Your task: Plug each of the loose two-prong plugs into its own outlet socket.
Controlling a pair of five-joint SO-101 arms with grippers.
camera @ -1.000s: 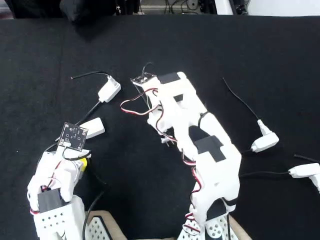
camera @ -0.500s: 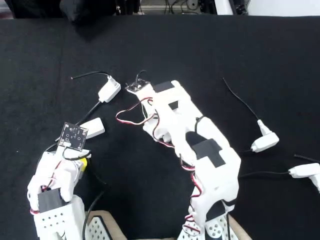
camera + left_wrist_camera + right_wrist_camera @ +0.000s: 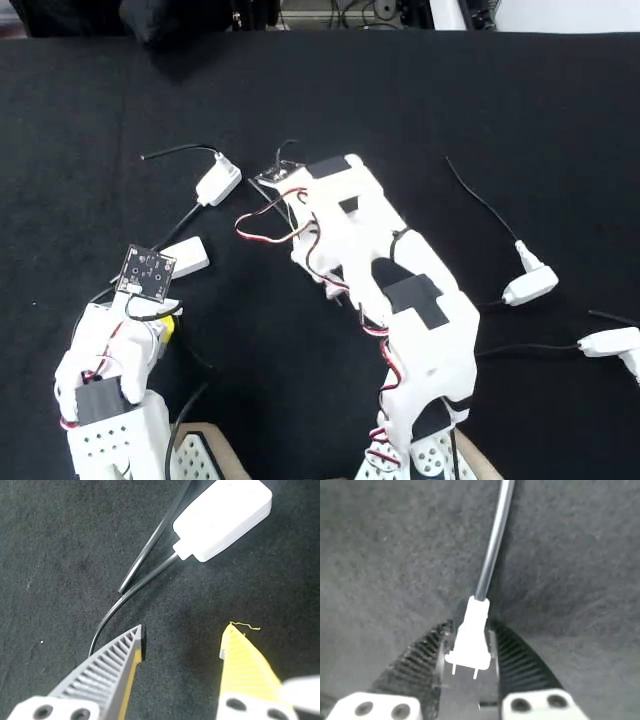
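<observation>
My right gripper [image 3: 470,630] is shut on a small white two-prong plug [image 3: 470,641]. Its prongs point back toward the wrist and its black cord [image 3: 492,545] runs away over the black table. The right arm [image 3: 400,300] stretches to the table's middle, near a white socket block [image 3: 218,182]. My left gripper [image 3: 185,627] is open, grey and yellow fingers apart with nothing between them. A second white socket block [image 3: 222,520] with black cords lies just beyond its tips. That block [image 3: 185,257] sits by the left arm [image 3: 110,370] at the front left.
Two more white corded pieces lie at the right: one [image 3: 528,285] mid-right, one [image 3: 608,342] by the right edge. Thin black cords [image 3: 480,195] trail across the black cloth. The table's far quarter is open.
The right arm's wrist has swung slightly left and nearer, still gripping the plug. The left arm has not moved.
</observation>
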